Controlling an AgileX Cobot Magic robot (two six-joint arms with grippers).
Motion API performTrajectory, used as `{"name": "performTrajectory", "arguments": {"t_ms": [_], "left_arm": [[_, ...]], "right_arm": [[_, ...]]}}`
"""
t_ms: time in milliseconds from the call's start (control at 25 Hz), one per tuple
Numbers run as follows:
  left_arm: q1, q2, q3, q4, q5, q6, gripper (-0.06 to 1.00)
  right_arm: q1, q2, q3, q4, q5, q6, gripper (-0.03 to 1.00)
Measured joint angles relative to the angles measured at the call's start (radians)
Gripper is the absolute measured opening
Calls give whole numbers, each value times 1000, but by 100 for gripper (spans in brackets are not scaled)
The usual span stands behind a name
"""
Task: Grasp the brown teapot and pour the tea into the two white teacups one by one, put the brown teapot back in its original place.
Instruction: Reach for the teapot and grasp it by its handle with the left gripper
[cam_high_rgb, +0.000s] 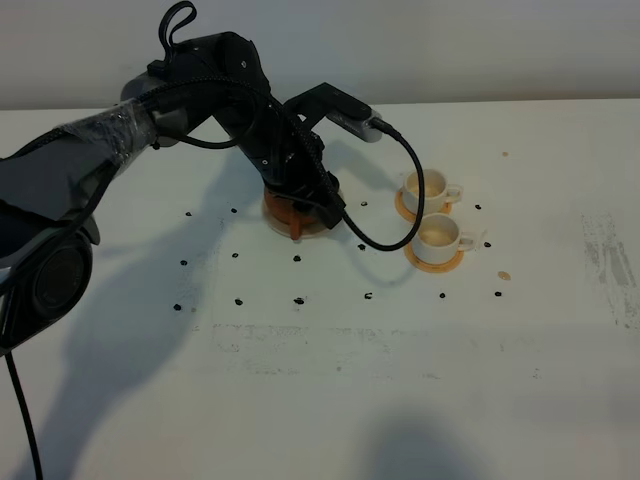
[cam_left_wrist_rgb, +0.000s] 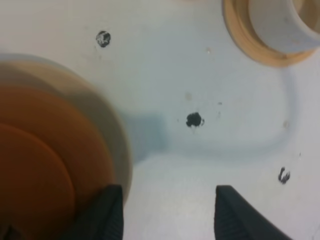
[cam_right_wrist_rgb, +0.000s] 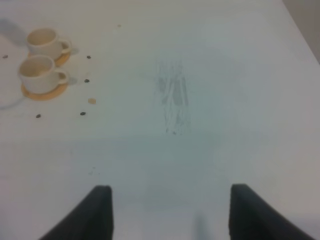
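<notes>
Teapot (cam_left_wrist_rgb: 35, 160) blurred, largely hidden beneath left arm (cam_high_rgb: 200, 110); left jaws parted beside it, right jaws parted, empty.

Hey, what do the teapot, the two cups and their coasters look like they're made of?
The brown teapot looks like matte reddish-brown clay, probably unglazed: no glints, though blurred. The two white teacups look like glazed ceramic: smooth, evenly white. Their coasters are flat matte orange-tan discs, perhaps wood or cork; unclear.

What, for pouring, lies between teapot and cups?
Between teapot and cups, left wrist view shows only table with black dots; high view adds the arm's cable.
</notes>
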Motion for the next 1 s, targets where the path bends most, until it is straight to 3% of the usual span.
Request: {"name": "performTrajectory", "arguments": {"t_ms": [400,1000], "left_arm": [[1,-1,0,11,30,75,41],[2,-1,-52,7,53,102,41]], "right_arm": [[0,0,0,0,0,0,49],[0,0,0,0,0,0,49]]}}
